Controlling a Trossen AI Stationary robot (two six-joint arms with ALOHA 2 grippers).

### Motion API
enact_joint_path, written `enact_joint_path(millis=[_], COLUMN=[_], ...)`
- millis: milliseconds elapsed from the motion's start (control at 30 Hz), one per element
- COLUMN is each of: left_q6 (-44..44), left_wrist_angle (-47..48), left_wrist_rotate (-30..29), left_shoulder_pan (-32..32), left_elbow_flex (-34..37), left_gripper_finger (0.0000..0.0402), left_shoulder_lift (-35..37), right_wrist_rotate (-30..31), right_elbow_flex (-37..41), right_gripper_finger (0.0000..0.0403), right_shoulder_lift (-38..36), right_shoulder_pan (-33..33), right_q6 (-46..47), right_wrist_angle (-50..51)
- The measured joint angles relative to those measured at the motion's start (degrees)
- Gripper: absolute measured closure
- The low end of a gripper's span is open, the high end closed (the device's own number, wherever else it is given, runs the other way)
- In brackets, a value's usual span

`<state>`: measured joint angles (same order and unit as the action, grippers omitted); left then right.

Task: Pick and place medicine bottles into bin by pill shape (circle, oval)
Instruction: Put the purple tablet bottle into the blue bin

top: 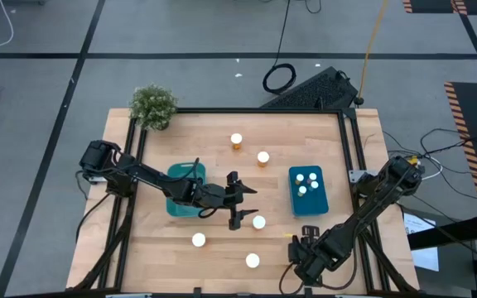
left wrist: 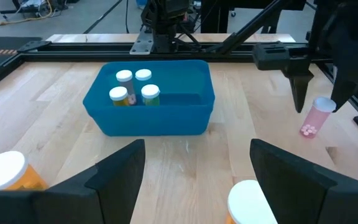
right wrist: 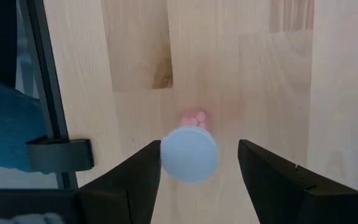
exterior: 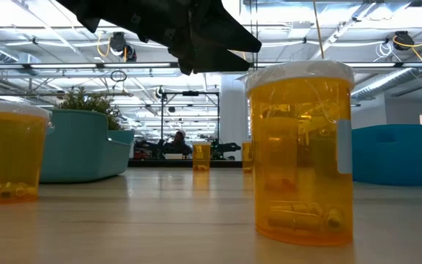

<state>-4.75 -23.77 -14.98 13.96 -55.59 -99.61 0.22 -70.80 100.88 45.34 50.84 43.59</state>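
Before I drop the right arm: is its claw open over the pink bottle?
Open: the right claw has its fingers spread either side of the upright pink bottle, not touching it.

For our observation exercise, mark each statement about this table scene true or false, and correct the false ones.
1. The blue bin holds four white-capped bottles. True.
2. The left hand is shut on a bottle. False: its fingers are open and hold nothing. It hangs over the table between the two bins.
3. The right hand has its open fingers on either side of a pink bottle. True.
4. The plant stands in the middle of the table. False: it is at a far corner, on the left arm's side.
5. Every bottle is already in a bin. False: several, such as the amber bottle, stand on the table.
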Motion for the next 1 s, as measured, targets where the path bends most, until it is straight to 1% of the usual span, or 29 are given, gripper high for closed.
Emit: enact_joint_path(millis=[333, 433, 533, 667, 833, 1000], left_q6=[0.0, 0.0, 0.1, 0.1, 0.4, 0.8], left_wrist_angle=[0.0, 0.0, 0.0, 0.0, 0.0, 0.0], left_wrist_rotate=[-0.1, -0.1, -0.1, -0.1, -0.2, -0.2], left_shoulder_pan=[0.0, 0.0, 0.0, 0.0, -0.2, -0.2], left_elbow_flex=[0.0, 0.0, 0.0, 0.0, 0.0, 0.0], left_gripper_finger=[0.011, 0.011, 0.011, 0.011, 0.011, 0.011], left_shoulder_lift=[0.0, 0.0, 0.0, 0.0, 0.0, 0.0], right_wrist_rotate=[-0.3, -0.3, -0.3, -0.3, -0.1, -0.2], right_elbow_flex=[0.0, 0.0, 0.0, 0.0, 0.0, 0.0], right_gripper_finger=[0.0271, 0.0287, 0.0292, 0.0287, 0.0285, 0.0287], right_shoulder_lift=[0.0, 0.0, -0.1, -1.4, -4.8, -9.6], right_shoulder_pan=[0.0, 0.0, 0.0, -0.5, -2.0, -4.5], right_q6=[0.5, 0.5, 0.5, 0.7, 1.0, 1.6], right_wrist_angle=[-0.5, -0.6, -0.6, -0.6, -0.2, 3.7])
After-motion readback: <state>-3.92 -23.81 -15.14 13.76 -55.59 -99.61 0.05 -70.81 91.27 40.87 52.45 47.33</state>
